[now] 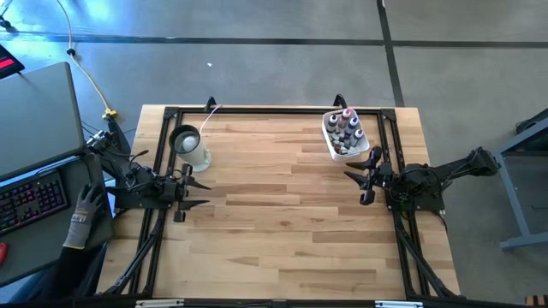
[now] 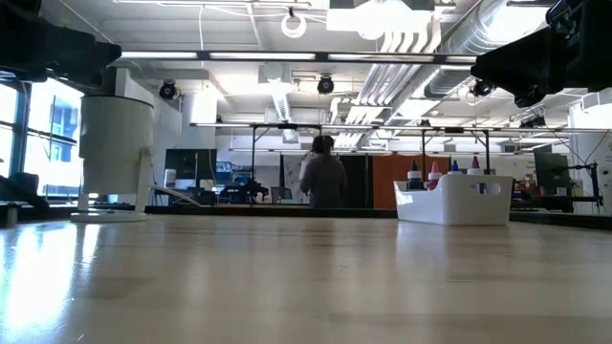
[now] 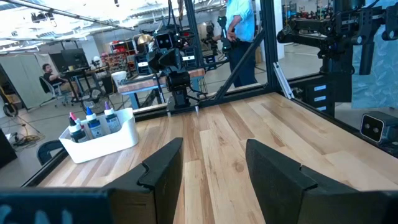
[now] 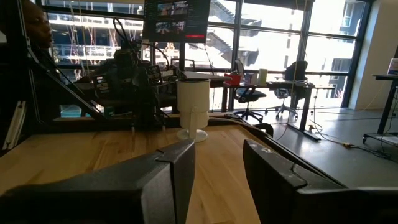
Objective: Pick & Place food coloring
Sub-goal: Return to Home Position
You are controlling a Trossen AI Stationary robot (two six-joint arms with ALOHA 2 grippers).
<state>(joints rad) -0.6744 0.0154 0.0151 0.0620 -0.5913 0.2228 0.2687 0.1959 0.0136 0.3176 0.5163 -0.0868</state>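
Note:
Several food coloring bottles (image 1: 343,130) stand upright in the white rectangular tub (image 1: 360,149) at the table's far right; their coloured tops (image 2: 435,170) rise above the tub's rim, and the left wrist view shows them too (image 3: 92,121). A white cup with a black ring (image 1: 187,143) stands on its foot at the far left, seen also in the right wrist view (image 4: 193,107). My left gripper (image 1: 195,193) waits open at the left edge, near the cup. My right gripper (image 1: 360,176) hovers open at the right edge, just on the near side of the tub.
The wooden tabletop (image 1: 282,222) lies bare between the two arms. A black frame (image 1: 257,110) runs along the table's far edge and sides. A gloved hand (image 1: 84,214) rests beside a keyboard off the left edge. People stand in the room behind (image 2: 323,177).

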